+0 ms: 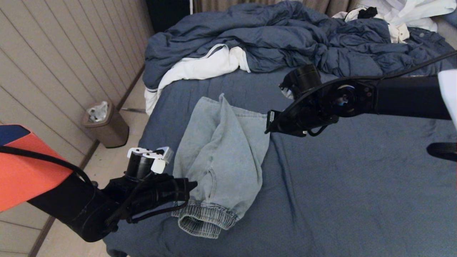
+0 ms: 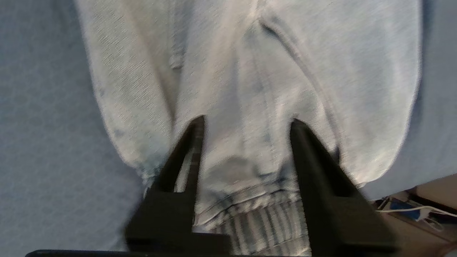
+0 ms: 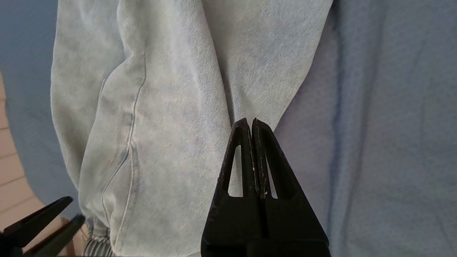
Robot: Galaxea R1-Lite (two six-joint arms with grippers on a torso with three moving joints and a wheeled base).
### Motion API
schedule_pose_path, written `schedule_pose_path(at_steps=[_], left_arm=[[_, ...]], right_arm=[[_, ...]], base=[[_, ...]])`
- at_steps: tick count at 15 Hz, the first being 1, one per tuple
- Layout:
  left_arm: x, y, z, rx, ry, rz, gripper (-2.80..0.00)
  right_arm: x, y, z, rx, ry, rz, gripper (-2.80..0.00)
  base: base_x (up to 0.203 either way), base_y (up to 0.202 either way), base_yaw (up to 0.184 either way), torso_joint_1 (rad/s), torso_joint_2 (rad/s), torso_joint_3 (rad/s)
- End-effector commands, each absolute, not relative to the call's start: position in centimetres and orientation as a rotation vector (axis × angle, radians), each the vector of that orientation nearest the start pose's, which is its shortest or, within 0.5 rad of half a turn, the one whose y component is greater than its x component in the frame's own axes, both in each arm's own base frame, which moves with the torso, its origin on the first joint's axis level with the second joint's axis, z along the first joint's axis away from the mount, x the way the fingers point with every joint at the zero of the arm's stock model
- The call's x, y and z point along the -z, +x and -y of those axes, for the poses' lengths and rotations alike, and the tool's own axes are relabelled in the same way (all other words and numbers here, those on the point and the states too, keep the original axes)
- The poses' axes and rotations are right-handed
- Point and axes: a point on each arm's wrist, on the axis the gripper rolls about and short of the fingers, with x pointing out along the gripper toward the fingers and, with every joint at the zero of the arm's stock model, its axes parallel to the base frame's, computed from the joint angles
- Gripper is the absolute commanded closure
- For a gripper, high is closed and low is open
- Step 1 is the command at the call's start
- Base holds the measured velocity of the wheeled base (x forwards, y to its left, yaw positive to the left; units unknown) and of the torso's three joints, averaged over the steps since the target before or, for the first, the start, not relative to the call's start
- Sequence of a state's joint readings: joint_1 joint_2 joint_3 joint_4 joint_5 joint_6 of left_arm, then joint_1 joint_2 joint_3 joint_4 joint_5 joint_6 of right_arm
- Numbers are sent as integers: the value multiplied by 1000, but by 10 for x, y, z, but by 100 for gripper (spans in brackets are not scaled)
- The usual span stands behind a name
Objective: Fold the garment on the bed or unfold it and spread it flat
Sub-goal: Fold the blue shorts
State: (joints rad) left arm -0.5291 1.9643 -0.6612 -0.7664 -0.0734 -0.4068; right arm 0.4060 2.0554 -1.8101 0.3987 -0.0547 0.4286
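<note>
The garment (image 1: pixel 221 153), pale blue denim shorts, lies bunched lengthwise on the bed (image 1: pixel 357 185), its gathered waistband (image 1: pixel 205 221) nearest the front edge. My left gripper (image 1: pixel 192 185) hovers at the shorts' left side just above the waistband. In the left wrist view, the left gripper (image 2: pixel 247 121) is open, and the garment (image 2: pixel 250 71) lies below the gap, not pinched. My right gripper (image 1: pixel 267 130) hangs at the shorts' right edge. The right wrist view shows the right gripper (image 3: pixel 250 122) shut on nothing, above the garment (image 3: pixel 160 107).
A bulky dark blue duvet (image 1: pixel 285 39) is heaped across the far end of the bed, with a white garment (image 1: pixel 200 67) beside it and more white clothes (image 1: pixel 410 14) at the far right. A brown bin (image 1: pixel 107 125) stands on the floor to the left.
</note>
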Motion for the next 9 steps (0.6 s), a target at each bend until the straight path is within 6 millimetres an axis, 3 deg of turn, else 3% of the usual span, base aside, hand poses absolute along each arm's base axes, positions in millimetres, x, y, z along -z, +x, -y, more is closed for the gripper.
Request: schedule_pose_path(at_steps=[1,9], left_arm=[[-66,277,163,458,-253,-663,-280],[-38,269,159,463,-225,-681,-280]], right_arm=[[-231,380,-161,-194,259,-698,0],[-219,386,-165,-192,246,-721,0]], base=[[0,0,0,0,0,0],[0,0,0,0,0,0]])
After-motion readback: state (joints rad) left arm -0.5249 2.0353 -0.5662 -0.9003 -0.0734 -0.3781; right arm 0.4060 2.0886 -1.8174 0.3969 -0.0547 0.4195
